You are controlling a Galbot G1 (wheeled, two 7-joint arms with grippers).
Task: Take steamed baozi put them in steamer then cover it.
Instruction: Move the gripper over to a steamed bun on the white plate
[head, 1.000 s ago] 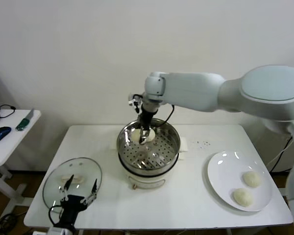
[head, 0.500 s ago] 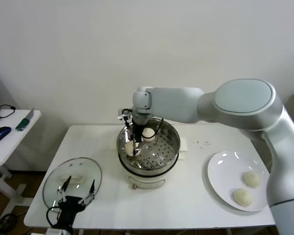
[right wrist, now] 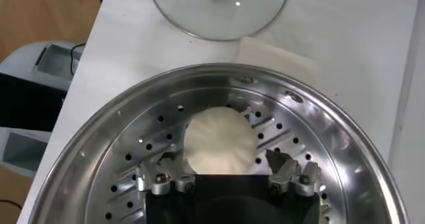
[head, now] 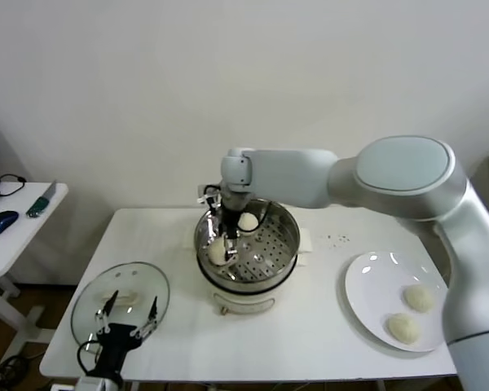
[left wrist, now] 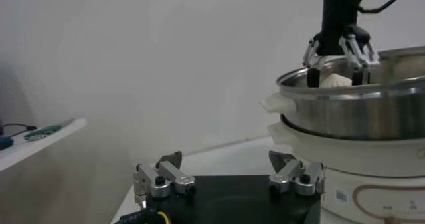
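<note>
Right gripper: I see my right gripper [head: 223, 237] lowered inside the steamer [head: 287, 244], on its left half, fingers [right wrist: 290, 172] spread apart, one baozi [right wrist: 219, 141] between them on the perforated floor.
Second baozi: a second bun [head: 248, 221] sits at the steamer's back, just beside the gripper.
Remaining baozi: two buns [head: 418, 297] [head: 403, 327] lie on the white plate [head: 371, 293], on the table [head: 310, 342] to the steamer's right.
Cover: the glass lid [head: 90, 301] lies flat at the table's front left, well apart from the steamer.
Left gripper: I have my left gripper [head: 126, 317] hovering over the lid's near edge, fingers [left wrist: 162, 179] apart, gripping nothing.
</note>
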